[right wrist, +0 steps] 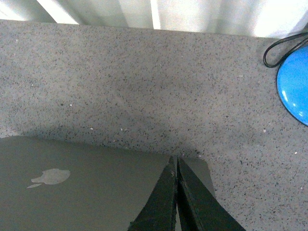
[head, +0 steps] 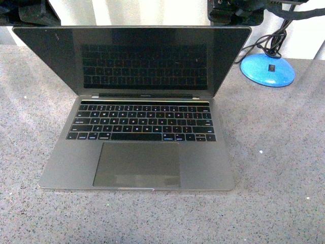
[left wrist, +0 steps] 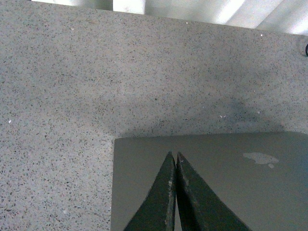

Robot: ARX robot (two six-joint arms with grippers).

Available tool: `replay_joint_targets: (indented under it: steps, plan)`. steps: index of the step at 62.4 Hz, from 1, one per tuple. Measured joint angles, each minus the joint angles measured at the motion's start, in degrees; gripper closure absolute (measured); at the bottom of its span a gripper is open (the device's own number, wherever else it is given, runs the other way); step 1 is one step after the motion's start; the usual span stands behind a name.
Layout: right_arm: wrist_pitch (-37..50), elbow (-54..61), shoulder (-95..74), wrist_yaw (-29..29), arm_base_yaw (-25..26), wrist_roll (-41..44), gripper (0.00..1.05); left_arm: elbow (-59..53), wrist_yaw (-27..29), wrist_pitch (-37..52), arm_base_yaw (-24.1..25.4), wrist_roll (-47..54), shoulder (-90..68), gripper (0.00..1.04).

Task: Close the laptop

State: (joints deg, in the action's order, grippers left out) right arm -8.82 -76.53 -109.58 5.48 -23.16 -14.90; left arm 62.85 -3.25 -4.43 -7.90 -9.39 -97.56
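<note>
Laptop is sitting open in the middle of the speckled grey table, its base lying flat and its dark screen leaning forward, mirroring the black keys. Front view is showing keyboard, trackpad and screen, yet of the arms it is giving only dark arm parts peeking above the lid's upper corners.

Wrist views are showing the other side: the grey back of the lid with its pale logo. Left tool is pointing across the lid's back near one upper corner, its two fingers nearly together with a slight gap. Right tool is doing the same near the opposite corner, pinched narrow and holding nothing. Whether either is touching the lid is not coming through clearly.

Blue round base with a black cable is resting on the table behind the laptop's right side, appearing in the front and right wrist views.
</note>
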Motion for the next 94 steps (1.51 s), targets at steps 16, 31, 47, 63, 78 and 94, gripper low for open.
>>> replay_joint_targets:
  steps: [16,31,47,63,78,94]
  plan:
    - [-1.2,0.0,0.0,-0.4,-0.8,-2.3,1.04,-0.2,0.0,-0.1,-0.1,-0.2,0.0,1.01]
    - [-2.1,1.4,0.0,-0.6,-1.4,-4.8,1.04,-1.7,-0.3,-0.1,-0.4,-0.8,0.1,1.01]
    - [-2.2,3.5,0.0,-1.0,-1.8,-7.3,1.04,-4.3,-0.9,0.5,-0.7,-1.8,0.6,1.01]
    - [-2.2,4.7,0.0,-1.1,-2.1,-8.3,1.04,-6.1,-1.0,1.0,-0.7,-2.1,1.0,1.01]
    - [-2.1,5.6,0.0,-1.3,-2.5,-9.0,1.04,-7.2,-1.3,1.4,-0.8,-2.2,1.2,1.01]
    - [-2.0,6.3,0.0,-1.3,-2.7,-9.1,1.04,-8.3,-1.4,1.9,-0.9,-2.4,1.2,1.01]
